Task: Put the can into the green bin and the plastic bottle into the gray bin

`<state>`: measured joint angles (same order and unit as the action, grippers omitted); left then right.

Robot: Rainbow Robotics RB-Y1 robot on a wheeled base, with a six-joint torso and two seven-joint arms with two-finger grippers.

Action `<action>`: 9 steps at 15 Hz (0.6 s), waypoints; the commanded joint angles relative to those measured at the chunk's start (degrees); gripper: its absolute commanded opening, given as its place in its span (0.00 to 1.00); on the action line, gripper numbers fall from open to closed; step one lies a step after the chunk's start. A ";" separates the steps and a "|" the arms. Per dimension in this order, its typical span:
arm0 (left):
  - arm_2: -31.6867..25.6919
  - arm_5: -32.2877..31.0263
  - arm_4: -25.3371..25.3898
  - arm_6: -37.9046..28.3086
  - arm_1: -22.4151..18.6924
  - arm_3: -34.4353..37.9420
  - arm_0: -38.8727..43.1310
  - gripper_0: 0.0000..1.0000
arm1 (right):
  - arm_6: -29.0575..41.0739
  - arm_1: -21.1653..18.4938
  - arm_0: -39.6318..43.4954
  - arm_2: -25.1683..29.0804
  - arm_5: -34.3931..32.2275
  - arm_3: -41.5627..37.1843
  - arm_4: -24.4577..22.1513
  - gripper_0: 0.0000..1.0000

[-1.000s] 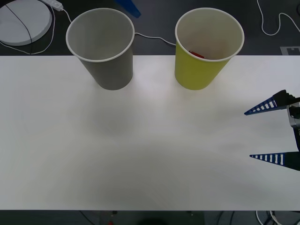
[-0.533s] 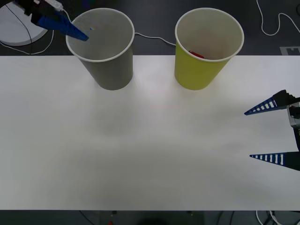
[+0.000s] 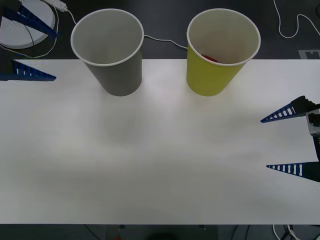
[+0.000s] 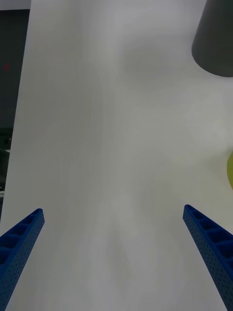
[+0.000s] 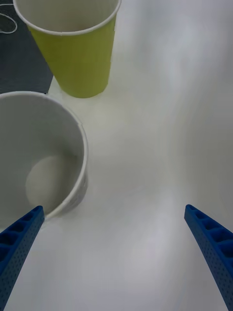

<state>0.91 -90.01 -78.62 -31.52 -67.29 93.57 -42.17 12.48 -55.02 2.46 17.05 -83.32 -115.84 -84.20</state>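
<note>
The gray bin (image 3: 107, 50) stands upright at the table's back left, and the green bin (image 3: 222, 50) stands to its right. A red sliver low inside the green bin looks like the can (image 3: 210, 58). The plastic bottle is out of view. The left wrist view looks down into the gray bin (image 5: 82, 146), whose pale bottom is bare, with the green bin (image 5: 77, 63) beyond. My left gripper (image 3: 56, 57) (image 5: 113, 209) hangs open just left of the gray bin, holding nothing. My right gripper (image 3: 264, 144) (image 4: 112, 210) waits open and empty at the table's right edge.
A white round disc (image 3: 25, 22) with cables lies on the dark floor behind the table's left corner. A white cable (image 3: 165, 41) runs behind the two bins. The white table (image 3: 160, 150) spreads wide in front of them.
My left gripper has swung left, away from the gray bin's rim, and its fingers now stand spread beside the bin. The right arm and both bins have not moved.
</note>
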 commanded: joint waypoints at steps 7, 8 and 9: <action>-10.32 0.01 0.31 18.60 0.14 1.79 17.39 1.00 | 0.00 0.00 0.00 0.00 0.00 0.00 0.00 1.00; -10.93 0.01 0.66 20.53 0.41 1.88 18.80 1.00 | 0.00 0.00 0.00 0.00 0.00 0.00 0.00 1.00; -11.55 0.01 1.01 22.73 0.58 1.88 20.47 1.00 | 0.00 0.00 0.00 0.00 0.00 0.00 0.00 1.00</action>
<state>-10.21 -90.01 -77.89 -10.32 -66.86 95.44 -22.87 12.48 -55.02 2.46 17.05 -83.32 -115.84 -84.20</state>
